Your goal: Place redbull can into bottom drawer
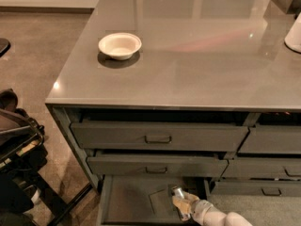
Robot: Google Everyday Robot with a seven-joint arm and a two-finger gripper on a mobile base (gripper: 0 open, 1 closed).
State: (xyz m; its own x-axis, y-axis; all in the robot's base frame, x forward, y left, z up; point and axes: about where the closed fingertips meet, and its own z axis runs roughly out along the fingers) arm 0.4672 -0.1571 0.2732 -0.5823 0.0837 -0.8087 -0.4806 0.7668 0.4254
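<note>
**Inspector:** At the foot of the wide stack, camera view: found bottom drawer [131,204] pulled out, floor exposed. Noted gripper [184,206] reaching in from the lower right, low over the drawer's right half, clamped narrow around the redbull can [178,192].

**Clerk:** Checked the can's attitude?

**Inspector:** Recorded as tilted, shiny end pointing up and away, just beside the square patch [159,202]. Could not tell whether touching the floor. Judged held low to allow release without drop or roll.

**Clerk:** Logged anything else?

**Inspector:** Logged upper drawers [157,136] as pushed in, likely keeping the reach clear. Logged cream bowl [119,45] on the countertop [197,55], well apart. Rated placement nearly done, release not yet made.
</note>
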